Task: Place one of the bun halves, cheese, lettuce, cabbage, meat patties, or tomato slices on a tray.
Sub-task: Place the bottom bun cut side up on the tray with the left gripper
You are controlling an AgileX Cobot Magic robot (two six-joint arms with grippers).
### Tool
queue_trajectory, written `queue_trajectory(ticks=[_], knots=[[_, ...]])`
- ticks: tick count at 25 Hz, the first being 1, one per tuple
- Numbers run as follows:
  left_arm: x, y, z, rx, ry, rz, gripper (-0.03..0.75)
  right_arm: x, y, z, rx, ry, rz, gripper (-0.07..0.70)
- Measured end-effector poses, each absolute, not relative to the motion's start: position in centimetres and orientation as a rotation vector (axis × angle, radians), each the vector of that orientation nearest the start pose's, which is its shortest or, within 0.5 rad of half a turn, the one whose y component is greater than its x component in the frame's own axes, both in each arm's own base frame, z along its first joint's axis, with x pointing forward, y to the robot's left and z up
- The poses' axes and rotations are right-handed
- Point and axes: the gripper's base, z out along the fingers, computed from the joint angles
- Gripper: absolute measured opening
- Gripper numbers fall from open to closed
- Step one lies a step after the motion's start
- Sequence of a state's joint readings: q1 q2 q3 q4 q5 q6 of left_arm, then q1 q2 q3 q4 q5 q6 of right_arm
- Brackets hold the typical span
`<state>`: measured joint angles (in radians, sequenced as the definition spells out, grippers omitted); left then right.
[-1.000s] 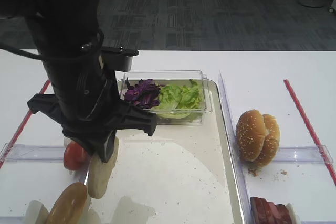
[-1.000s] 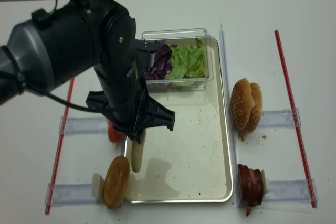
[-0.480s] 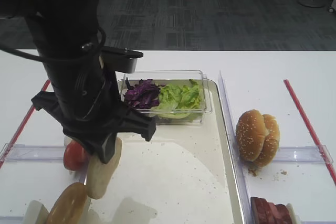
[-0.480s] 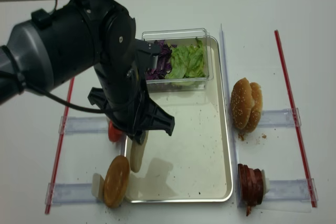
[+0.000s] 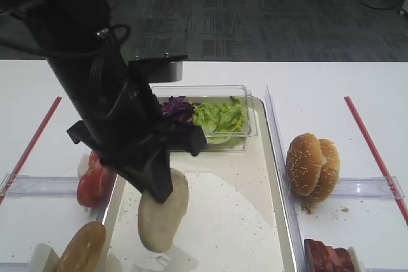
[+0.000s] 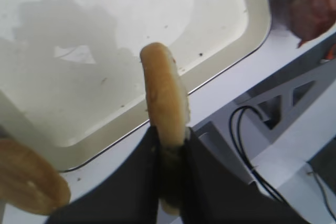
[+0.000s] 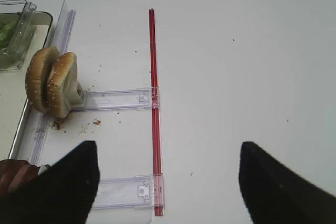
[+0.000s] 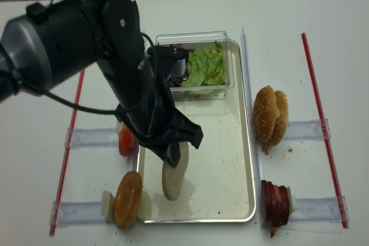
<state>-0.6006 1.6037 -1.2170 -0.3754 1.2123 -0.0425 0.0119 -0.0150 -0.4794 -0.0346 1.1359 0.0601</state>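
Note:
My left gripper is shut on the edge of a bun half. The bun half hangs on edge above the left part of the tray. Lettuce and cabbage fill a clear tub at the tray's far end. Tomato slices stand left of the tray, meat patties to its right. My right gripper is open over bare table. No cheese is in view.
A second brown bun half leans in a holder at the tray's near left corner. A sesame bun stands on edge right of the tray. Red strips and clear holders lie on the table.
My left gripper has swung right and out over the tray with the bun half, whose pale face now shows. The tomato slices are uncovered.

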Motion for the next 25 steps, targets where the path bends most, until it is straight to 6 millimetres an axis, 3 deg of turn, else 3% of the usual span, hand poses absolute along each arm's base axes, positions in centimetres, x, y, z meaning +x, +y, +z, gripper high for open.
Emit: queue_trajectory(ticks=[4, 10, 15, 25], knots=[[24.4, -18.7, 27.2, 0.654, 3.006, -0.864, 0.053, -0.8, -0.3, 26.6, 0.054, 2.124, 0.001, 0.571], [26.2, -17.5, 27.4, 0.673, 2.867, -1.086, 0.053, -0.8, -0.3, 26.6, 0.054, 2.124, 0.001, 0.571], [28.0, -17.0, 25.6, 0.687, 2.835, -1.161, 0.053, -0.8, -0.3, 26.6, 0.054, 2.124, 0.001, 0.571], [29.2, -17.6, 22.4, 0.753, 2.862, -1.191, 0.053, -0.8, -0.3, 26.6, 0.054, 2.124, 0.001, 0.571]])
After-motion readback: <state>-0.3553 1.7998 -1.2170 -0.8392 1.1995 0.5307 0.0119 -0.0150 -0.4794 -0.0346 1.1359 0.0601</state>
